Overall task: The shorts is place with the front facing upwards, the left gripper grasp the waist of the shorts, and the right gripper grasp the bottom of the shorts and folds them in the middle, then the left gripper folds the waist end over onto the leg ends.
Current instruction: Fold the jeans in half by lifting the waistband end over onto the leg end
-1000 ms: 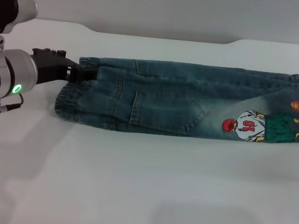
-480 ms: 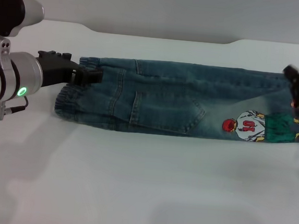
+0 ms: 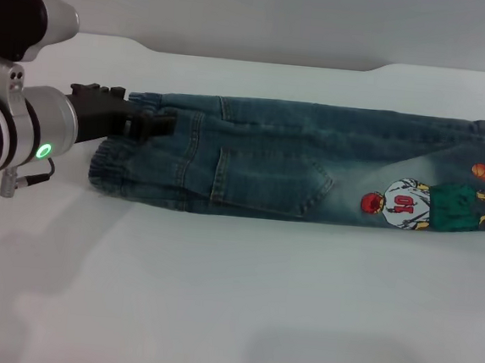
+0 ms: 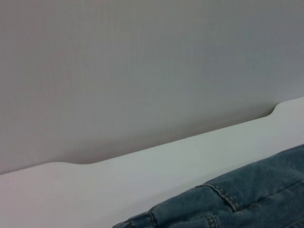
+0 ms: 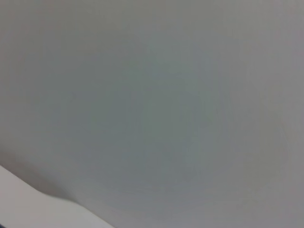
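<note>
Shorts (image 3: 304,161): denim, already doubled lengthwise, lying flat across the far half of the table, elastic waist toward the robot's left, printed leg ends toward its right.
Waist (image 3: 112,166): gathered band at the left end; its far corner lies under the left gripper.
Leg ends (image 3: 471,189): marked by a cartoon print (image 3: 432,205), flat and aligned near the right edge of the head view.
Left gripper (image 3: 150,122): low at the waist's far corner, its black fingers over the cloth; they are not pinching the denim; whether they are spread cannot be told.
Right gripper: not visible in any view; its wrist camera shows only wall and a sliver of table.
Step in hand: judged to be taking the waist for the last fold onto the leg ends.
Doing it well: pinch both layers at the band, lift only enough to clear, carry straight along the length, and lay waist edge on leg edge without dragging the lower layer.
Table (image 3: 232,299): white, smooth, matte; denim should slide readily.
Room: plain grey wall (image 4: 142,71) behind the table's far edge.
</note>
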You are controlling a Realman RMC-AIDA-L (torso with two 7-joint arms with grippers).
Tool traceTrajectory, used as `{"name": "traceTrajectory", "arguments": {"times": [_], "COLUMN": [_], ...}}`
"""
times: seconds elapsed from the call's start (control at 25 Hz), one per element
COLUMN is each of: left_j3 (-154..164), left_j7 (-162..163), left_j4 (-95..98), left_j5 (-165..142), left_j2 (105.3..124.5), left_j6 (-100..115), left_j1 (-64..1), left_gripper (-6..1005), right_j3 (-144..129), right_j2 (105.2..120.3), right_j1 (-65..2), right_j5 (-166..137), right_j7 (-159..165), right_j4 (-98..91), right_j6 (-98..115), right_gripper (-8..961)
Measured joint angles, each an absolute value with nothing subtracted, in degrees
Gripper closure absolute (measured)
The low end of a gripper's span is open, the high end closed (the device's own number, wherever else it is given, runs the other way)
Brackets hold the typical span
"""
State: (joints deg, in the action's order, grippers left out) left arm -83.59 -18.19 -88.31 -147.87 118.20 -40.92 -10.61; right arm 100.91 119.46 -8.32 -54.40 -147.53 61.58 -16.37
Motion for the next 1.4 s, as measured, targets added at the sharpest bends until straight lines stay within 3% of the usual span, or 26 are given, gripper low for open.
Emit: {"name": "traceTrajectory", "arguments": {"times": [0.64, 1.0, 1.08, 1.4], "left_j3": [-81.53, -80.99, -80.64, -80.77], "left_j7": [-17.5, -17.41, -17.4, -16.88], "left_j4": [-88.0, -88.2, -88.23, -90.16], "left_j5": [-146.6, -146.6, -146.59, -146.6], "left_j2": [118.28, 118.22, 118.21, 118.13], "left_j6": [-40.05, -40.05, -39.9, -39.81], "left_j1": [-10.38, -10.24, -10.14, -9.39], "left_gripper": [215, 224, 226, 234], "right_j3": [99.35, 85.39, 82.6, 73.91], "right_j2": [119.47, 118.88, 118.89, 119.02], "right_j1": [-13.08, -10.12, -12.16, -17.69], "right_j5": [-59.96, -117.67, -139.18, -158.18], "right_j7": [-130.92, -65.57, -39.22, -0.52], "right_j4": [66.36, 56.58, 41.76, 19.68], "right_j6": [24.27, 49.2, 60.93, 78.66], "right_gripper": [954, 953, 953, 954]}}
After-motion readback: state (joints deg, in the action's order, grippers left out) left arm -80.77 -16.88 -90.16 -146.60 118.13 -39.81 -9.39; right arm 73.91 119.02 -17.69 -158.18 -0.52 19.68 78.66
